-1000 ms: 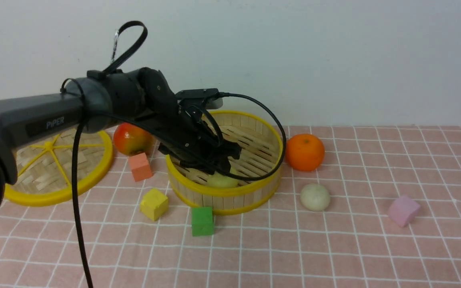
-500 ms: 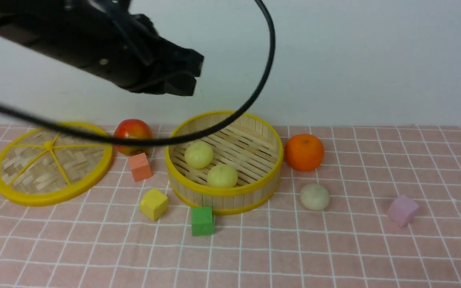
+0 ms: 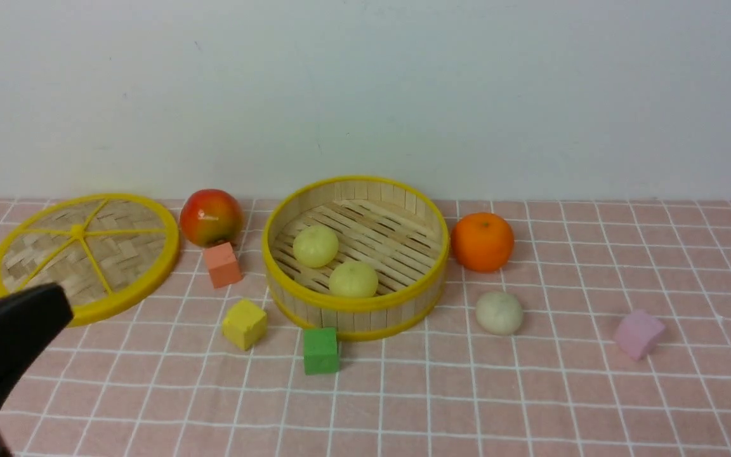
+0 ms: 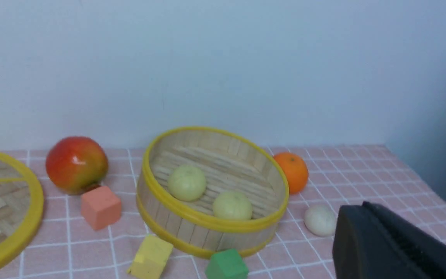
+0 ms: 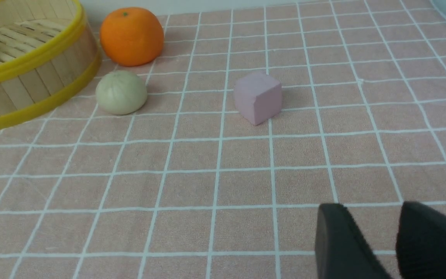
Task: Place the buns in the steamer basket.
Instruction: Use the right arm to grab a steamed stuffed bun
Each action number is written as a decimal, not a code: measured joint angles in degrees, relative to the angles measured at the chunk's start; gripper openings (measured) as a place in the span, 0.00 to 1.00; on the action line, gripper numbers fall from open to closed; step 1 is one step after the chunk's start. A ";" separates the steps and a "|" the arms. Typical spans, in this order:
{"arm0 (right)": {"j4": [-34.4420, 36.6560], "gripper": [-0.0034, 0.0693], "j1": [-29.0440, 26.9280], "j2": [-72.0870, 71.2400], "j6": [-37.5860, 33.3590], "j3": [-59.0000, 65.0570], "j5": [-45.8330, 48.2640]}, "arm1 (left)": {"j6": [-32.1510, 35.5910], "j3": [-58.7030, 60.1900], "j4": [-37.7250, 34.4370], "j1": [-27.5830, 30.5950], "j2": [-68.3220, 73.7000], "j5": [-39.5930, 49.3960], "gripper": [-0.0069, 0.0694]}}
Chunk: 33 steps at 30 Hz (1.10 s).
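Note:
The steamer basket (image 3: 429,279) stands mid-table with two pale yellow buns inside, one at the back left (image 3: 315,246) and one at the front (image 3: 353,279). The off-white bun (image 3: 499,313) lies on the cloth right of the basket, below the orange. My left gripper (image 3: 54,301) is at the near left, far from the basket, jaws together and empty; in the left wrist view it (image 4: 358,213) appears just beside the off-white bun (image 4: 319,220). My right gripper (image 5: 370,211) is slightly open and empty over bare cloth, well short of the off-white bun (image 5: 121,92).
The flat woven lid (image 3: 80,254) lies at the left. A red-yellow apple (image 3: 210,216) and an orange (image 3: 483,241) flank the basket. Salmon (image 3: 223,264), yellow (image 3: 244,324), green (image 3: 321,350) and pink (image 3: 639,333) blocks lie on the pink checked cloth.
My left arm has left a pale yellow bun in the basket, risen out of it and drawn back to the near left. The buns and blocks have stayed put.

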 joint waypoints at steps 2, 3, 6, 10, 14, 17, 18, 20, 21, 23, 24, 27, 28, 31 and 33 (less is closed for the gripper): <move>0.00 0.38 0.00 0.00 0.00 0.11 -1.00 | 0.00 3.30 -0.19 0.00 -4.20 -1.24 0.07; 0.34 0.38 0.00 0.00 0.00 0.17 -1.44 | 0.00 4.27 -0.25 0.00 -5.91 -1.56 0.07; 4.16 0.38 0.00 0.00 2.37 0.66 -4.18 | 0.00 6.32 -0.47 0.00 -8.89 -1.76 0.07; 18.65 0.38 0.00 0.00 9.60 0.75 -14.21 | 0.00 9.05 -0.89 0.00 -12.54 -1.40 0.07; 26.71 0.38 0.00 0.00 11.83 0.75 -19.94 | 0.00 10.70 -0.89 0.00 -12.62 -0.50 0.07; 28.84 0.36 0.00 0.17 11.37 -1.64 -17.43 | 0.00 11.45 -0.89 0.00 -12.62 0.46 0.07; 28.55 0.35 0.00 1.00 9.69 -3.98 -14.26 | 0.00 11.57 -0.89 0.00 -12.62 0.81 0.07; 26.91 0.30 0.00 5.00 4.64 -10.51 -6.72 | 0.00 11.73 -0.94 0.00 -12.62 1.46 0.07; 25.81 0.26 0.00 8.51 0.94 -14.38 -2.36 | 0.00 11.73 -0.94 0.00 -12.62 1.69 0.07; 23.74 0.20 0.00 17.57 -7.39 -22.72 6.61 | 0.00 11.73 -0.94 0.00 -12.62 1.74 0.07; 23.54 0.19 0.00 18.58 -8.10 -23.55 7.52 | 0.00 11.73 -0.94 0.00 -12.62 1.74 0.07; 21.03 0.11 0.10 37.84 -14.42 -36.46 19.92 | 0.00 11.73 -0.94 0.00 -12.62 1.81 0.07; 20.66 0.10 0.15 41.02 -14.65 -39.00 21.95 | 0.00 11.73 -0.94 0.00 -12.62 1.81 0.07; 20.31 0.09 0.83 55.29 -14.70 -46.91 26.70 | 0.00 11.73 -0.94 0.00 -12.62 1.85 0.07; 19.29 0.08 2.61 66.08 -14.70 -52.71 28.72 | 0.00 11.73 -0.94 0.00 -12.62 1.85 0.07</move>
